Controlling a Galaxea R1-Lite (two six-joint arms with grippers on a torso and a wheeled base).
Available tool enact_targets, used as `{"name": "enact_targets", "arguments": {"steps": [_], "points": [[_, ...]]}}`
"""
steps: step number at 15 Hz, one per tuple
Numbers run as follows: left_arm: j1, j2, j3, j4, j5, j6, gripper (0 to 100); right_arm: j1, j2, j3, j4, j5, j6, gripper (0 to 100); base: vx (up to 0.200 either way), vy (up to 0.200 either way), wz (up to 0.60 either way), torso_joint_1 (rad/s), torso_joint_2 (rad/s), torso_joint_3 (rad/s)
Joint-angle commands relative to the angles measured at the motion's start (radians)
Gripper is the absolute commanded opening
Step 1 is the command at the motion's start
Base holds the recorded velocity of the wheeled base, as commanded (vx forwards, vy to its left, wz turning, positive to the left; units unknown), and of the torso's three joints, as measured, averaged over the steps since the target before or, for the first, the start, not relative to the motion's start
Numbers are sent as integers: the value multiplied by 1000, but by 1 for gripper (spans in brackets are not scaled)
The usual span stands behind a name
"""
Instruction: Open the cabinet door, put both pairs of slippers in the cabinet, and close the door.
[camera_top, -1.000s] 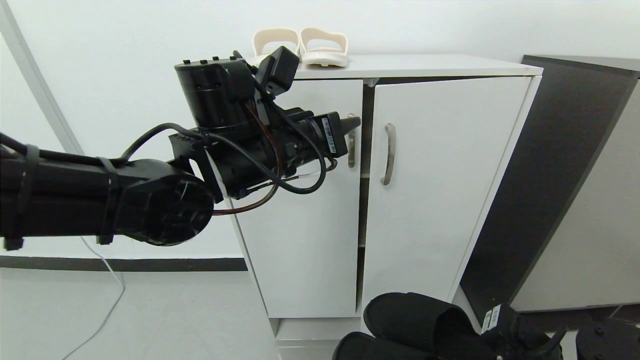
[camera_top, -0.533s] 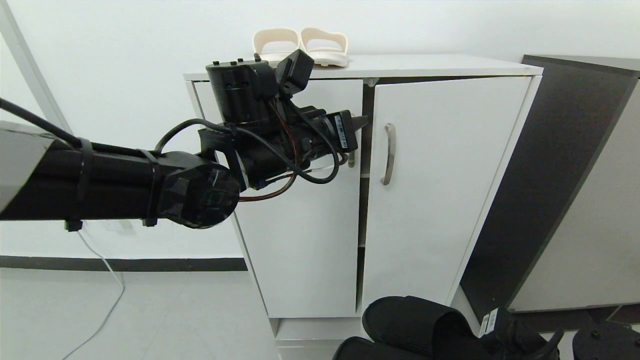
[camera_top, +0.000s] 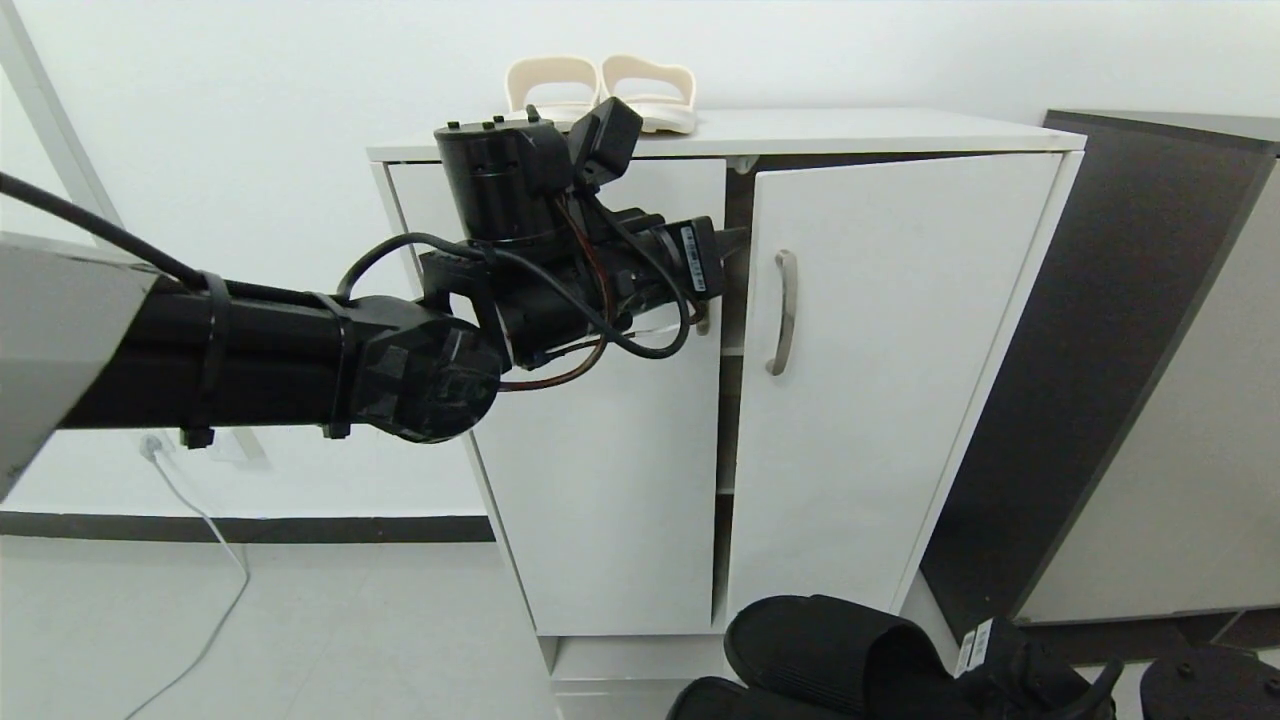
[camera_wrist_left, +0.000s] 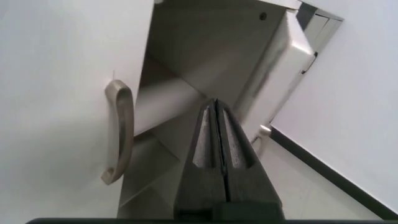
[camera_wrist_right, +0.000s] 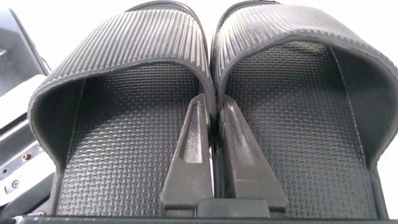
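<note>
The white cabinet (camera_top: 600, 480) has two doors, and its right door (camera_top: 880, 380) stands slightly ajar with a dark gap beside it. My left gripper (camera_top: 735, 240) is shut and empty, its tips in that gap at handle height. In the left wrist view the shut fingers (camera_wrist_left: 216, 124) point into the cabinet's inside, next to a metal door handle (camera_wrist_left: 118, 140). A cream pair of slippers (camera_top: 600, 88) sits on the cabinet top. Low in front of the cabinet, my right gripper (camera_wrist_right: 214, 106) is shut on the black slippers (camera_wrist_right: 149, 81), pinching their inner walls together; the pair (camera_top: 830, 650) hangs near the floor.
A dark grey cabinet side (camera_top: 1100, 350) stands just to the right of the white one. A white cable (camera_top: 215, 610) runs across the floor at the left. The right door's handle (camera_top: 783, 312) is free.
My left arm has moved forward and to the right, carrying its shut gripper from the left door's handle into the gap between the doors. The right door has shifted slightly outward.
</note>
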Motion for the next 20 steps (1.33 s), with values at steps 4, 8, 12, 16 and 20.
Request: {"name": "enact_targets", "arguments": {"steps": [4, 8, 12, 16, 20], "points": [[-2, 42, -83, 48, 0, -13, 0, 33, 8, 1, 1, -1, 4, 0, -100, 0, 0, 1, 1, 2], [-116, -33, 26, 46, 8, 9, 0, 56, 10, 3, 3, -1, 8, 0, -200, 0, 0, 1, 5, 1], [-179, -49, 40, 48, 11, 32, 0, 79, 13, 10, 0, -1, 8, 0, -200, 0, 0, 0, 5, 2], [-96, -147, 144, 34, 83, 35, 0, -4, 34, -60, -3, -90, 30, 0, 0, 0, 0, 0, 0, 0], [41, -523, 494, 80, 425, 187, 0, -165, 105, -227, 3, -303, 57, 0, 0, 0, 0, 0, 0, 0]]}}
